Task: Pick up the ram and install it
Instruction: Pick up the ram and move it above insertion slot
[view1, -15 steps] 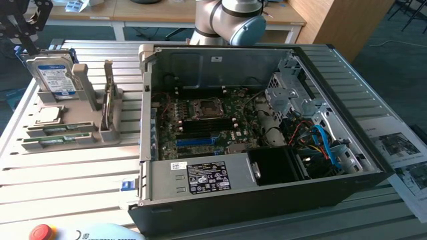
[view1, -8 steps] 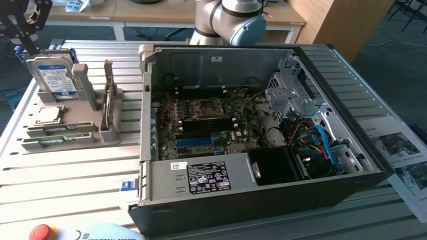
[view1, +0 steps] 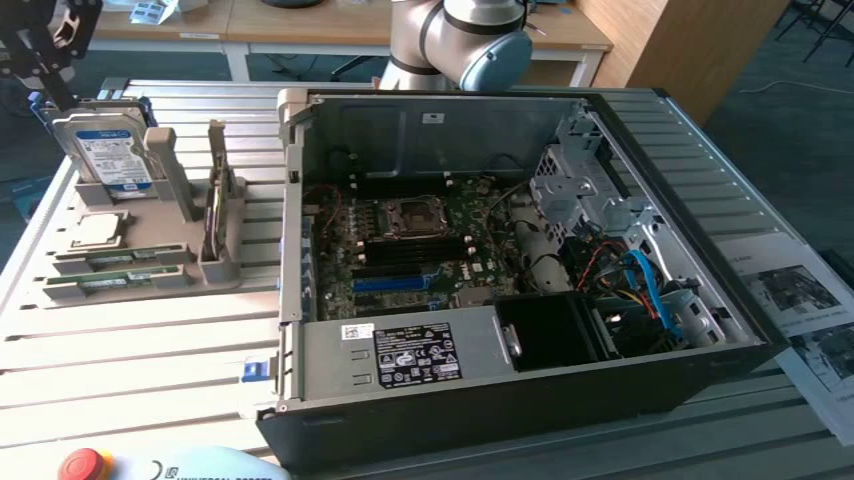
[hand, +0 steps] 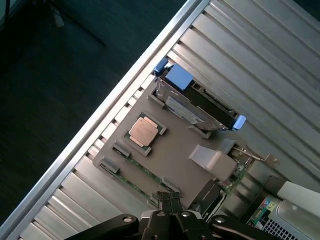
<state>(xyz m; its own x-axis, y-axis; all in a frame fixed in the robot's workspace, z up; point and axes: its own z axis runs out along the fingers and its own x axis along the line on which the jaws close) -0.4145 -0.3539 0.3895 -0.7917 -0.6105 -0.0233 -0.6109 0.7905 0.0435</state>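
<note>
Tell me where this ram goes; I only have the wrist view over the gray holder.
Observer: An open computer case lies on the exterior view's right of the holder, its board exposed.
Operator: Describe the slots.
Observer: A long blue slot sits on that board, nearer the camera than the processor socket; it looks empty.
Operator: Place the arm.
Observer: The arm rises behind the case's far wall.

Bright daylight; table (view1: 134, 340) glares; case (view1: 441, 125) interior shadowed
</note>
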